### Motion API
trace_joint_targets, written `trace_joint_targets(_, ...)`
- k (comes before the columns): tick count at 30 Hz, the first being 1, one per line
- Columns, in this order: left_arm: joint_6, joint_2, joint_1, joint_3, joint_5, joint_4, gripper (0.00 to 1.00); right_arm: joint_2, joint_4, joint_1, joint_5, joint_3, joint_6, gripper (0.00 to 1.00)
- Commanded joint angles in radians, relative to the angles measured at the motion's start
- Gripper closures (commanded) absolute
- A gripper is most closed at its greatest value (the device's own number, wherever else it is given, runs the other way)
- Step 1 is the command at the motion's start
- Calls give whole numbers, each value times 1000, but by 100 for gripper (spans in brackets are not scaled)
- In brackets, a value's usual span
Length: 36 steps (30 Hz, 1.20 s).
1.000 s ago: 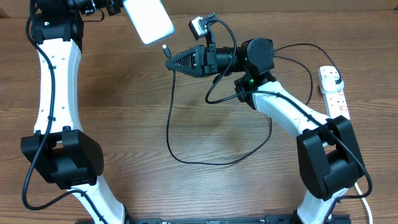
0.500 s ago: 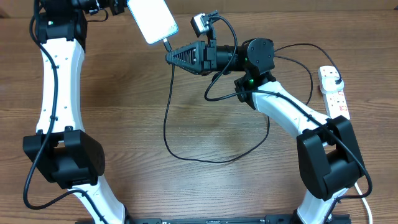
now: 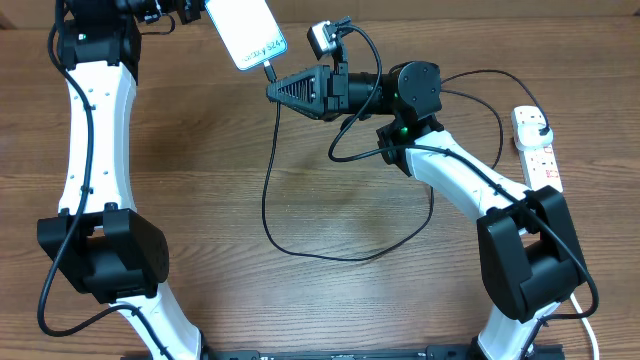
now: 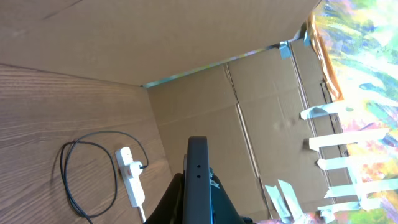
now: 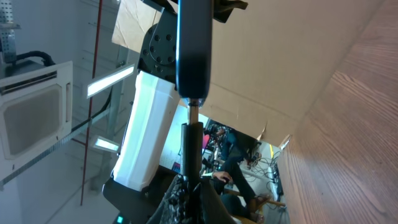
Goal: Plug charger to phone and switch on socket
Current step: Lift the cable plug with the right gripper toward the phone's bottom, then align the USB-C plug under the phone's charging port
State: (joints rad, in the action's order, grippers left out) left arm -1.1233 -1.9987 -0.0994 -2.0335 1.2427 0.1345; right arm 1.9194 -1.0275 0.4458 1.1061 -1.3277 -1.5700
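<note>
The phone [image 3: 244, 30] has a lit light-blue screen and is held up at the top of the overhead view by my left gripper [image 3: 196, 10], shut on it. In the left wrist view the phone's dark edge [image 4: 198, 180] stands between the jaws. My right gripper [image 3: 274, 91] is shut on the charger's connector end [image 5: 191, 146], whose tip [image 3: 267, 70] meets the phone's lower edge [image 5: 192, 50]. The black cable [image 3: 300, 250] loops over the table to a black plug [image 3: 541, 133] in the white socket [image 3: 537, 152] at the right.
Cardboard walls [image 4: 205, 37] stand behind the wooden table [image 3: 200, 200]. The socket's white cord [image 3: 588, 322] runs down the right edge. The socket also shows in the left wrist view [image 4: 132, 177]. The cable loop lies between the two arm bases.
The phone and the right gripper with the connector have come together; the tip now touches the phone's lower edge. Text has appeared on the screen. The cable loop shifted slightly.
</note>
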Motion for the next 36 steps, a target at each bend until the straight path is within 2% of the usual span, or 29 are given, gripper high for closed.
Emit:
trace_joint_targets(1, 21, 1, 10, -9, 31, -4, 96, -27, -9, -3, -39, -12, -21, 96)
trace_joint_targets(27, -25, 1, 17, -9, 67, -4, 96, -27, -14, -3, -96, -12, -59, 96)
trace_joint_targets(36, -26, 0, 21, -10, 66, -5, 96, -27, 42, -3, -128, -12, -88, 96)
